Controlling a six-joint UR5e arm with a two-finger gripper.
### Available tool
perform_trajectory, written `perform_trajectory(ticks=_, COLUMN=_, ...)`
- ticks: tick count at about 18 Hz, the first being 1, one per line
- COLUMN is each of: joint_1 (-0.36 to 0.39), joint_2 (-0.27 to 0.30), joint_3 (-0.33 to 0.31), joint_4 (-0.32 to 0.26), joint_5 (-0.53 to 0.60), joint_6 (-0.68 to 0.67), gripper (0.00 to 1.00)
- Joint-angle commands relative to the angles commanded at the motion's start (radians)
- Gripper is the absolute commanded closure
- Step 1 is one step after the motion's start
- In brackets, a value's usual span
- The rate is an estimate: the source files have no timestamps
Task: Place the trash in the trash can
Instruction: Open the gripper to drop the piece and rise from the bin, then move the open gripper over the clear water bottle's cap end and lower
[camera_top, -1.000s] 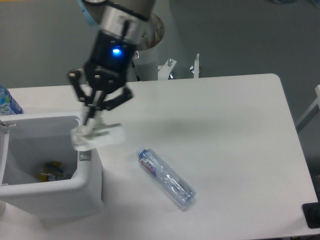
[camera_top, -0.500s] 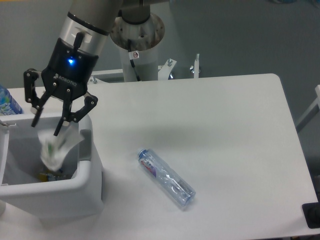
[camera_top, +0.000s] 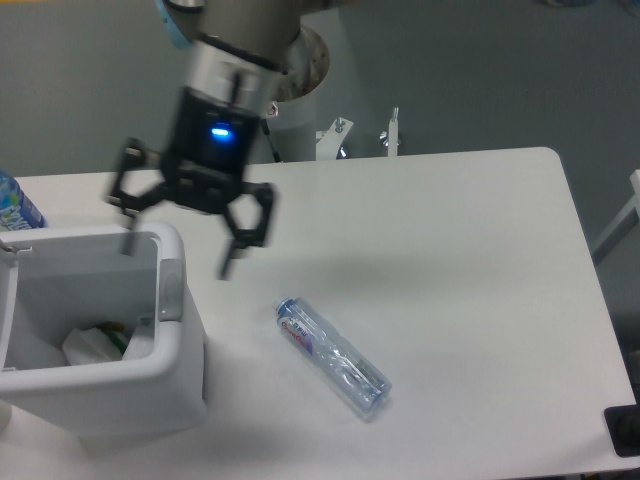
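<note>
The white trash can (camera_top: 180, 375) stands at the table's front left corner. A crumpled white wrapper (camera_top: 92, 343) lies inside it on other bits of trash. A clear crushed bottle (camera_top: 332, 356) with a red-and-blue label lies on its side on the table, to the right of the can. My gripper (camera_top: 180, 250) hangs open above the can's right rim, fingers spread wide with nothing between them. It is up and to the left of the bottle, apart from it.
An upright blue-labelled bottle (camera_top: 14, 205) shows at the left edge behind the can. The arm's base column (camera_top: 295, 110) and a metal bracket (camera_top: 365, 138) stand at the table's back edge. A black object (camera_top: 624, 432) sits at the front right corner.
The gripper carried the white wrapper left over the can, opened and dropped it inside. It has since moved back right, now empty above the can's right rim.
</note>
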Motion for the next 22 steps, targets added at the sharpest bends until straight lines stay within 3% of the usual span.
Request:
perform_trajectory(ticks=2, joint_1=0.035, joint_2=-0.041, joint_3=0.017, joint_4=0.0, joint_5=0.047, joint_6=-0.011, gripper=0.0)
perform_trajectory(ticks=7, joint_1=0.045, joint_2=-0.146, joint_3=0.034, joint_4=0.009, joint_5=0.337, joint_6=-0.057, gripper=0.0)
perform_trajectory(ticks=14, joint_1=0.046, joint_2=-0.287, joint_3=0.107, joint_4=0.017, joint_5=0.367, joint_6=-0.061, gripper=0.0)
perform_trajectory(ticks=22, joint_1=0.019, joint_2=-0.402, joint_3=0.117, joint_4=0.021, joint_5=0.368, joint_6=-0.057, gripper=0.0)
